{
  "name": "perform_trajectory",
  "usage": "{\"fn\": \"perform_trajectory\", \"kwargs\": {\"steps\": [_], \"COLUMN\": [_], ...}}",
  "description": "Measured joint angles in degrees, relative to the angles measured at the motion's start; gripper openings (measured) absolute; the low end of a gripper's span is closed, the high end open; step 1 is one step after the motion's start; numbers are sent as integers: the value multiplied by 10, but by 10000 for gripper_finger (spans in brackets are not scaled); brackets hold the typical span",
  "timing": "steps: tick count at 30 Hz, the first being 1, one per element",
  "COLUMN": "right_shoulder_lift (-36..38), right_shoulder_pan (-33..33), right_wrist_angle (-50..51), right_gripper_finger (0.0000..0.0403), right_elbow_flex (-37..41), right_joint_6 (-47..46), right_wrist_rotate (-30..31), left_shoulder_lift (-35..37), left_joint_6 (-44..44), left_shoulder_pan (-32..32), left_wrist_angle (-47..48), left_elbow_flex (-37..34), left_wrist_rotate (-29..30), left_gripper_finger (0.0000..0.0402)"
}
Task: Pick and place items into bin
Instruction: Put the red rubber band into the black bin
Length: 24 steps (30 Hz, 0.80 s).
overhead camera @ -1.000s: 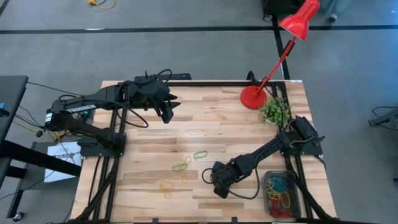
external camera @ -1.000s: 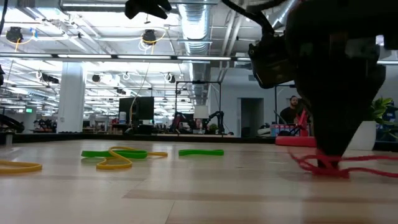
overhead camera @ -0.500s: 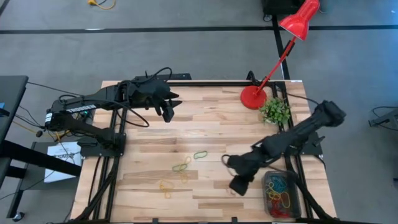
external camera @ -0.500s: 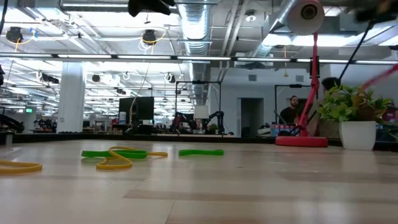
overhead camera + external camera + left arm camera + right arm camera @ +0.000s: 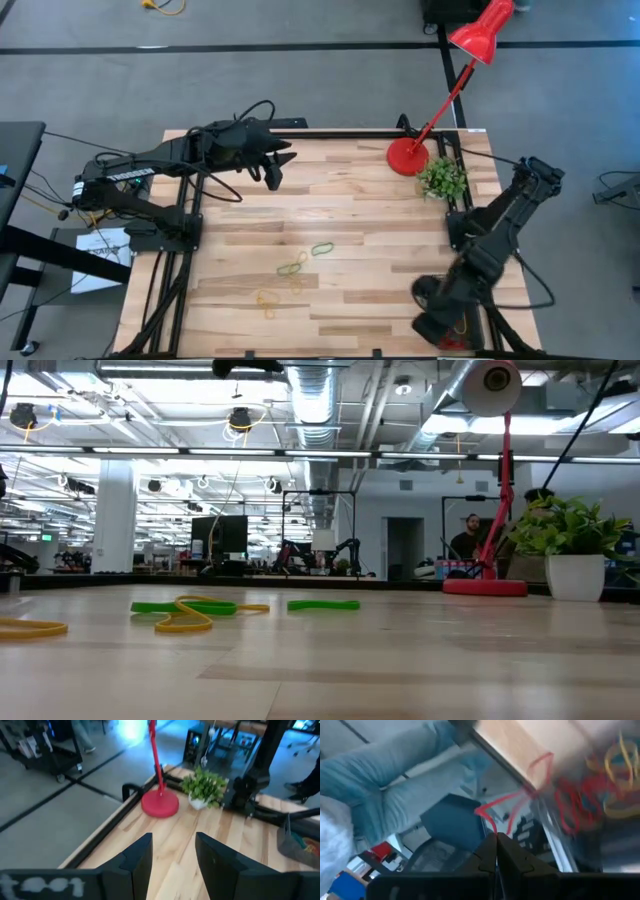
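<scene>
Several loops lie loose on the wood: green ones (image 5: pixel 321 248) (image 5: pixel 291 268) and yellow ones (image 5: pixel 266 300); the low view shows them flat on the boards (image 5: pixel 185 607). The bin (image 5: pixel 296 846) stands at the near right corner, mostly hidden in the high view under my right arm. In the right wrist view it holds red and yellow loops (image 5: pixel 610 775). My right gripper (image 5: pixel 436 322) hangs over the bin's edge, shut on a red loop (image 5: pixel 520 795). My left gripper (image 5: pixel 272 172) waits open, high over the far left of the table. My right gripper pinches the red loop between its two fingertips at one end of the loop (image 5: pixel 491 824). The fingers slant downward toward the table's near edge, leftward. The loop is lifted clear of the table and reaches out past the fingertips toward the bin, slack and twisted.
A red lamp base (image 5: pixel 407 157) and a small potted plant (image 5: pixel 442 178) stand at the far right. A person in jeans (image 5: pixel 395 785) is beside the table's near right corner. Bare wood lies between the two arms.
My right gripper has risen from the near middle of the table and swung toward the near right corner, rolling its wrist. It carries the red loop, which has been lifted clear of the wood. My left gripper has tipped up a little in place.
</scene>
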State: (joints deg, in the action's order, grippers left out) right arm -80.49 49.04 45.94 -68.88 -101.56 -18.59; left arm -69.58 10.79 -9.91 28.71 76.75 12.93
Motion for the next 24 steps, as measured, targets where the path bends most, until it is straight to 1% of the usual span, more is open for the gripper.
{"fn": "perform_trajectory", "kwargs": {"steps": [6,9,13,15,19,24], "right_shoulder_lift": [-3,-14,-33,-41,-53,-55], "right_shoulder_pan": [79,117,153,161,156,153], "right_wrist_angle": [15,60,134,169,229,321], "right_gripper_finger": [1,1,1,1,1,1], "right_elbow_flex": [0,0,0,0,0,0], "right_joint_6": [-126,-167,-201,-212,-214,-220], "right_wrist_rotate": [6,7,16,27,27,-20], "left_shoulder_lift": [0,0,0,-1,-6,-16], "left_joint_6": [-6,-6,-6,-6,0,2], "left_shoulder_pan": [0,0,0,0,0,0], "left_wrist_angle": [-45,-54,-58,-58,-59,-68], "left_elbow_flex": [0,0,0,0,0,0], "left_wrist_rotate": [0,0,3,10,15,15], "left_gripper_finger": [139,139,139,139,139,139]}}
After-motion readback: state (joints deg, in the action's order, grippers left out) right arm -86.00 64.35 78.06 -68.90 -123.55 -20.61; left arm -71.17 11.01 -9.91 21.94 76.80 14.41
